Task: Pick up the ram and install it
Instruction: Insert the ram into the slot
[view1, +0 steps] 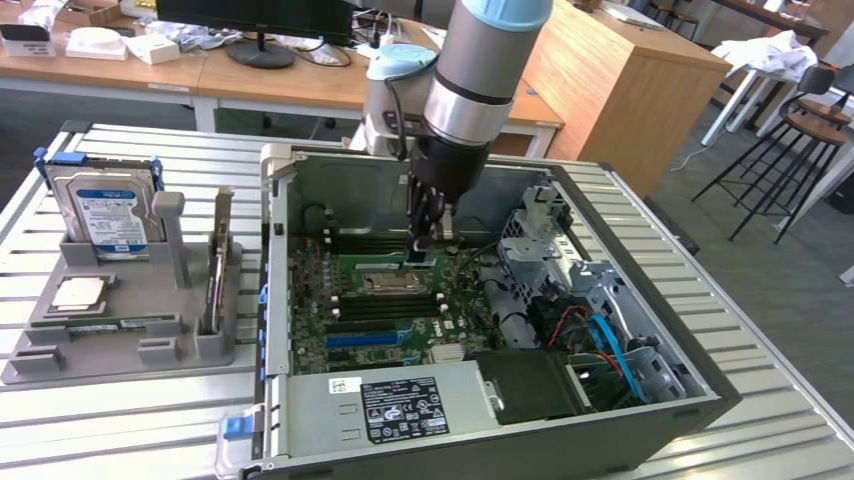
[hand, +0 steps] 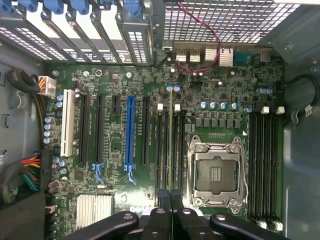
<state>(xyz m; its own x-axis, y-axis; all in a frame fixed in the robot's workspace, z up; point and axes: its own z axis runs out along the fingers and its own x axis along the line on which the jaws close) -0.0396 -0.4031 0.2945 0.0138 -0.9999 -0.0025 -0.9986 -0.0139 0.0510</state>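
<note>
The black, hinged-link claw (hand: 171, 196) is pressed together on the ram (hand: 171, 140), a thin green board seen edge-on that runs along the bank of long black plastic memory slots (hand: 162, 145) beside the CPU socket (hand: 216, 172). Whether it is seated or just above a slot I cannot tell. The grip takes only the stick's narrow top edge, so a slight tilt could let it twist or slip. If its notch or ends miss the slot, or the small white latches (hand: 160, 106) are not open, pushing down might bend the board or stress the green motherboard (hand: 110, 190). The socket's frame is shiny stamped metal. Farther out, the grey steel computer case (view1: 694, 390) sits on a ribbed aluminium surface (view1: 120, 420)
</note>
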